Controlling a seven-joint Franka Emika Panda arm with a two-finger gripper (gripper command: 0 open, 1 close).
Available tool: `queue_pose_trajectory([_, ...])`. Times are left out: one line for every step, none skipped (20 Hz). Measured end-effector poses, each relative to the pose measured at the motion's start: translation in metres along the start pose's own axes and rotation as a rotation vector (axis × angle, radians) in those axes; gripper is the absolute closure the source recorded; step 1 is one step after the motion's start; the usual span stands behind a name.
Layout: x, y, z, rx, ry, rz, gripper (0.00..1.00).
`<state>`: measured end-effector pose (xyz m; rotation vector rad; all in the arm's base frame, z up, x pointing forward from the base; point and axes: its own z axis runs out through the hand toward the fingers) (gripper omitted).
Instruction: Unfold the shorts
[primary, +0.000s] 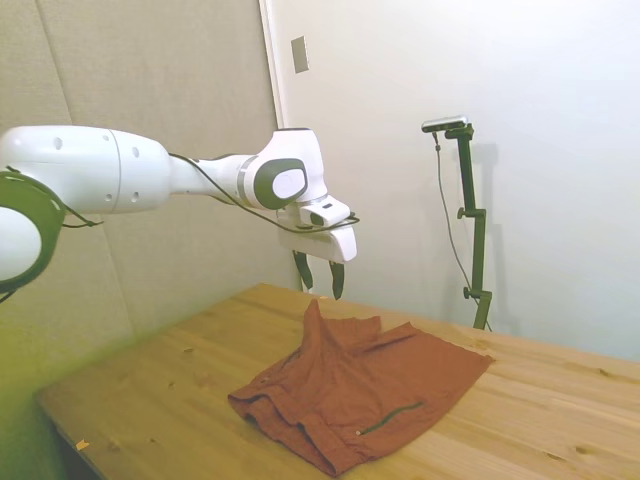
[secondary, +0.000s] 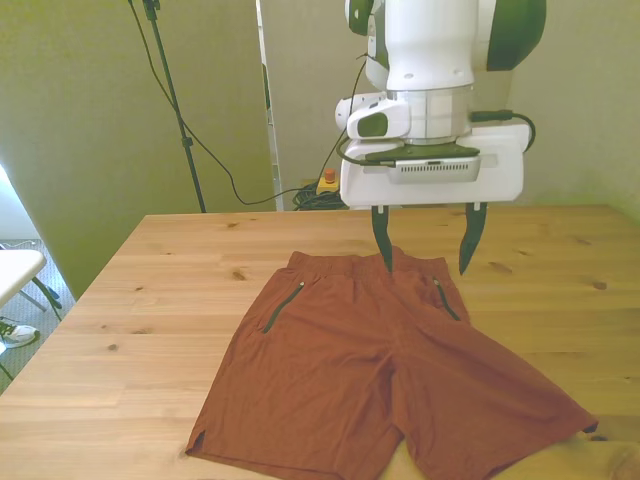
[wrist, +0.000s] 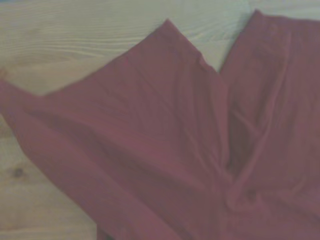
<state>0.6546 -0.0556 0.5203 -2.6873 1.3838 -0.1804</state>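
Note:
The rust-brown shorts (secondary: 380, 380) lie spread flat on the wooden table (secondary: 150, 300), waistband toward the far edge, both legs toward the near edge, dark zip pockets on each side. In the side view the shorts (primary: 365, 385) show a raised peak of cloth at the far end. My gripper (secondary: 424, 250) hangs open above the waistband, nothing between its fingers, clear of the cloth. The side view shows my gripper (primary: 320, 278) just above the raised peak. The wrist view holds the shorts (wrist: 165, 145) and the split between the two legs.
A light stand with a cable (secondary: 175, 110) rises behind the table at the front view's left. A red button box (secondary: 328, 181) sits on a wooden surface near the robot base. A white chair edge (secondary: 15, 270) shows at the far left.

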Motion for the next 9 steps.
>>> queue_pose_trajectory([-0.007,0.008,-0.001,0.000,-0.006,-0.004,0.00])
queue_pose_trajectory([-0.013,0.017,-0.002,-0.004,-0.010,-0.009,0.00])
queue_pose_trajectory([-0.021,0.025,-0.003,-0.008,-0.020,-0.019,0.00])
queue_pose_trajectory([-0.029,0.035,-0.003,-0.013,-0.034,-0.033,0.00])
queue_pose_trajectory([-0.039,0.046,-0.003,-0.019,-0.049,-0.048,0.00])
queue_pose_trajectory([-0.050,0.056,-0.004,-0.026,-0.059,-0.060,0.00])
queue_pose_trajectory([-0.061,0.068,-0.005,-0.036,-0.064,-0.070,0.00])
queue_pose_trajectory([-0.072,0.079,-0.006,-0.043,-0.069,-0.075,0.00])
queue_pose_trajectory([-0.083,0.091,-0.008,-0.048,-0.072,-0.080,0.00])
